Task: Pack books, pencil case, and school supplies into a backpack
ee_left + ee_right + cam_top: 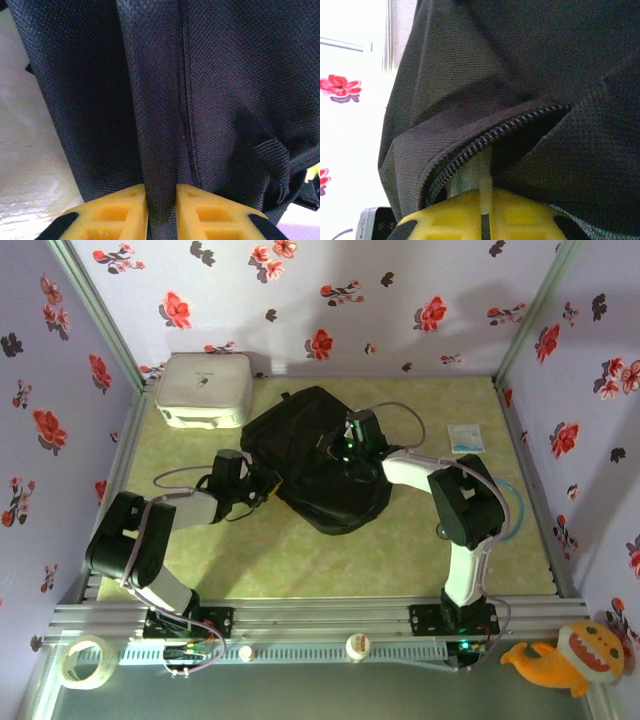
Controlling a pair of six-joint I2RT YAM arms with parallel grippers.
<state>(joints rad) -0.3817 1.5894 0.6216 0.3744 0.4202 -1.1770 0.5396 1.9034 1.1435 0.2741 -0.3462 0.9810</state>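
Note:
The black backpack (pixel 315 455) lies slumped in the middle of the table. My left gripper (pixel 262 489) is at its left edge. In the left wrist view the yellow fingers (pixel 120 212) are shut on a raised fold of the backpack's fabric (pixel 160 150). My right gripper (pixel 350 452) sits on top of the backpack. In the right wrist view that gripper (pixel 485 200) is shut on a pale translucent item, just below the zipper teeth (pixel 510 125), which stand slightly parted. The books and pencil case are out of view.
A white rounded plastic box (pixel 203 390) stands at the back left, close to the backpack. A small white-blue packet (pixel 464 437) lies at the right. A tape roll (pixel 82 660) and a yellow plush (pixel 565 655) sit off the table's near edge.

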